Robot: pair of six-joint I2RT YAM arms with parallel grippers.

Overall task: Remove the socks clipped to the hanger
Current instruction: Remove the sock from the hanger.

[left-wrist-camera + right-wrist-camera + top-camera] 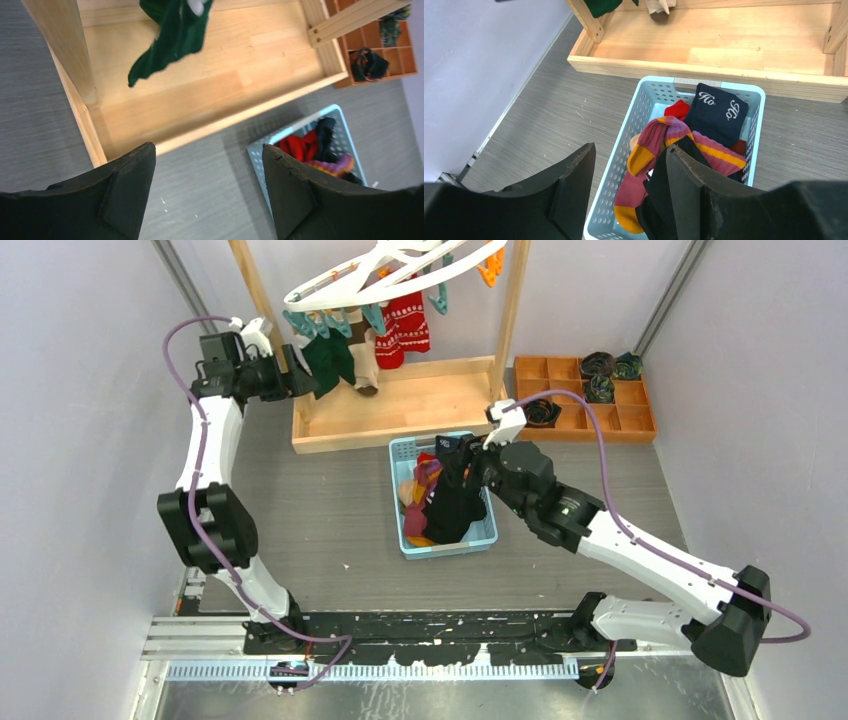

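The white hanger [390,270] hangs tilted from the top of the wooden rack [400,405], with teal clips [300,325] dangling along its near rim. Three of the socks are clipped to it: a dark green sock [328,358] at the left, a beige sock [368,368] just beside it, and a red patterned sock [405,328] further right. All three hang above the rack's base board.

The left end effector [207,150] is level with the dark green sock and just beside it. Its jaws are spread wide, with nothing between them.

The right end effector [630,150] hovers over the light blue basket [634,120], which stands on the grey worktop [320,520] in front of the rack. Its jaws are parted, gripping nothing. A black sock [656,200] lies below the fingers in the basket. Also in the basket are a navy sock [716,112] with white lettering, a maroon and orange striped sock [649,140] and something red.

An orange compartment tray [640,425] holding rolled dark socks sits to the right of the rack
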